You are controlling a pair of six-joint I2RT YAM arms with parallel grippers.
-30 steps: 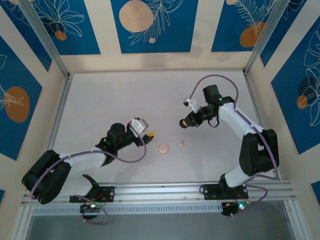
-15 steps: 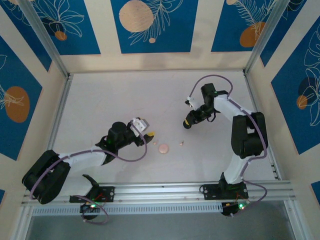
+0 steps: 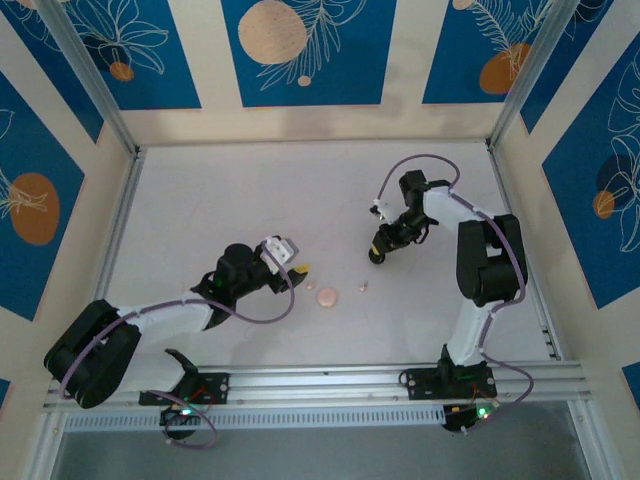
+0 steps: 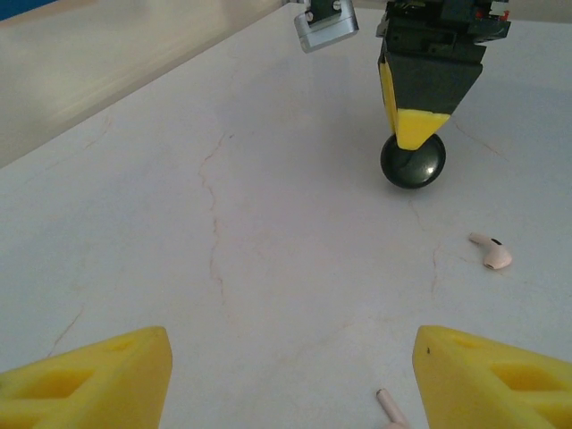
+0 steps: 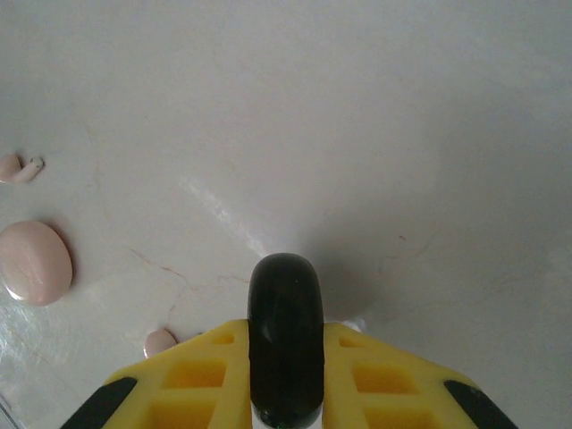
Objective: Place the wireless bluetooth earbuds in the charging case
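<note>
My right gripper (image 5: 284, 332) is shut on a round black charging case (image 5: 283, 335), held edge-on low over the table. In the left wrist view that case (image 4: 412, 161) hangs below the right gripper's fingers (image 4: 416, 125). A closed pale pink case (image 3: 327, 297) lies between the arms. One pale pink earbud (image 3: 363, 286) lies near the black case and shows too as the earbud (image 4: 492, 251). Another pink earbud (image 4: 391, 409) lies just inside my left gripper's right finger. My left gripper (image 3: 302, 268) stands open above bare table, left of the pink case.
The white table (image 3: 230, 200) is ringed by a metal frame (image 3: 120, 230) and patterned walls. The right arm's elbow (image 3: 490, 260) stands folded high at the right. A purple cable (image 3: 270, 315) loops beside the left arm. Free room lies at the back left.
The right arm has folded in, its elbow swinging up and left. Its gripper has shifted slightly nearer with the black case still held. The left arm has not moved.
</note>
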